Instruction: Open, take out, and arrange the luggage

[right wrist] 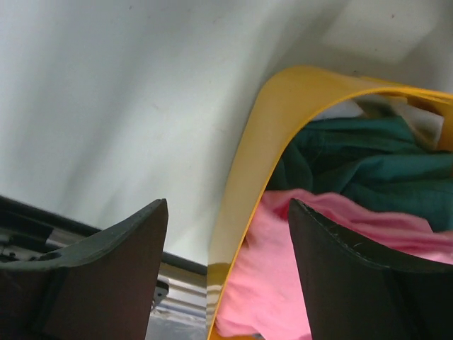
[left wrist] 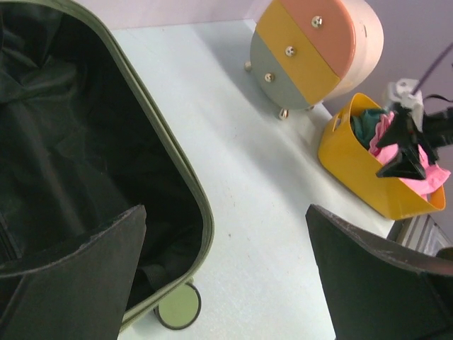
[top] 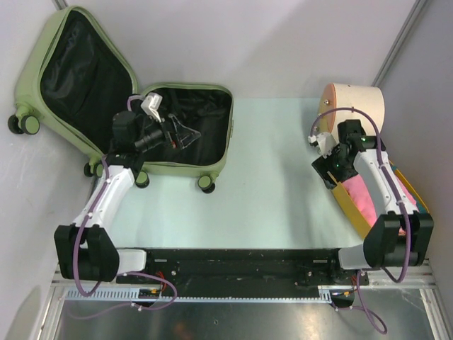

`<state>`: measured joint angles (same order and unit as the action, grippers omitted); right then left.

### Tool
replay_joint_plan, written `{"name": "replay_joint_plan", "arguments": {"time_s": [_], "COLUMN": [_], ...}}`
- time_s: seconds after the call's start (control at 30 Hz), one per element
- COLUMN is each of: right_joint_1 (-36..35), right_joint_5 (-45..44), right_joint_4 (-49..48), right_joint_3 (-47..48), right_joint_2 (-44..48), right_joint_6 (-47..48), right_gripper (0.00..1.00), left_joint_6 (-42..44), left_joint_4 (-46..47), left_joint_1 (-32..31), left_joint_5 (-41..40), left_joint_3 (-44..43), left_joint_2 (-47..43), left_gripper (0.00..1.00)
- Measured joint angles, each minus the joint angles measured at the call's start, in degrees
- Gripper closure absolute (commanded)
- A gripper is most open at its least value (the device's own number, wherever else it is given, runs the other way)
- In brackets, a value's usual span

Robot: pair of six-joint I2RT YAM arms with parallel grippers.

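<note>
While my left gripper (left wrist: 225, 212) gapes empty over the luggage (top: 209, 113), I'd centre the part-open, seemingly empty right gripper (right wrist: 227, 203) astride the basket rim (right wrist: 248, 163).

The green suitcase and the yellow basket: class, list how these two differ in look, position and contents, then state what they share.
The suitcase is pale green with black lining and wheels; the basket is plain yellow plastic. The suitcase lies at the left of the table, the basket at its right edge. The suitcase's visible interior shows only lining; the basket holds pink cloth and green cloth. Both stand open.
</note>
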<state>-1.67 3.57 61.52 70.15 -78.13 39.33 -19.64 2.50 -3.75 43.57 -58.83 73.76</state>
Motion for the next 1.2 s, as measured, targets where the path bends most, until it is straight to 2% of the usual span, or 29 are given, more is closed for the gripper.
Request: {"name": "replay_joint_plan", "arguments": {"time_s": [0.17,0.27,0.3,0.43,0.47,0.53,0.57,0.83,1.2], "right_joint_1": [0.7,2.0,2.5,4.6,4.9,5.1,5.1,5.2,5.2], "right_joint_5": [-1.7,-2.3,-2.3,-2.7,-2.7,-2.6,-2.3,-3.2,-4.6], "right_joint_4": [-4.3,-6.9,-7.5,-9.3,-9.6,-9.8,-9.8,-11.6,-16.9], "right_joint_3": [-0.1,-0.6,-0.8,-2.0,-2.4,-3.2,-3.6,-4.1,-4.3], "right_joint_2": [-4.7,-6.1,-6.3,-6.4,-6.4,-6.4,-6.4,-5.8,-4.9], "right_joint_6": [-5.6,-9.5,-10.5,-14.9,-15.8,-17.2,-18.2,-24.7,-44.2], "right_gripper": [0.37,0.5,0.57,0.68,0.77,0.88,0.99,1.0,1.0], "left_joint_6": [0.0,0.0,0.0,0.0,0.0,0.0,0.0,0.0,0.0], "left_joint_4": [0.0,0.0,0.0,0.1,0.1,0.0,0.0,0.0,0.0], "left_joint_1": [0.0,0.0,0.0,0.0,0.0,0.0,0.0,0.0,0.0], "left_joint_5": [-0.3,-0.5,-0.7,-1.2,-1.4,-1.4,-1.4,-1.4,-1.4], "left_joint_3": [1.7,2.9,3.2,3.9,3.9,3.9,3.9,3.9,3.8], "left_joint_2": [-3.1,-5.5,-6.1,-7.3,-7.3,-7.3,-7.3,-6.1,-5.5], "left_gripper": [0.0,0.0,0.0,0.0,0.0,0.0,0.0,0.0,0.0]}}
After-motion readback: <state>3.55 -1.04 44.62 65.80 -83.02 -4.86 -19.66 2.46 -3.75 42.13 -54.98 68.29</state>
